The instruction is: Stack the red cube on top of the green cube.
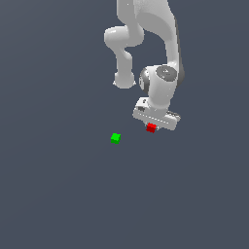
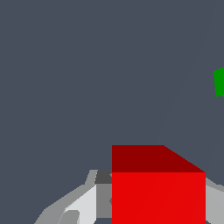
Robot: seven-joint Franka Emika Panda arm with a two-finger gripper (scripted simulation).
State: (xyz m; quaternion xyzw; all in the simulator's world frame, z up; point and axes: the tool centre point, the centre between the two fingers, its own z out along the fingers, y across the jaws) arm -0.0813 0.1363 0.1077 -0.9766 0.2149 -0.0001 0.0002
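one red cube (image 1: 151, 128) square between the tool's (image 1: 152, 127) closed-in fingers, green cube (image 1: 115, 138) apart

The white Franka arm (image 1: 146, 29) comes down from the top of the exterior view, bends at a rounded elbow, and ends in a wrist (image 1: 159, 85) turned downward and tilted slightly toward the exterior view's left. Its gripper (image 1: 151, 127) hangs below the wrist with the flat hand body slanted, and the red cube (image 1: 151, 128) sits right at its underside. In the wrist view the pale grey fingers (image 2: 83, 203) flank that cube closely on both sides, clamped against it.
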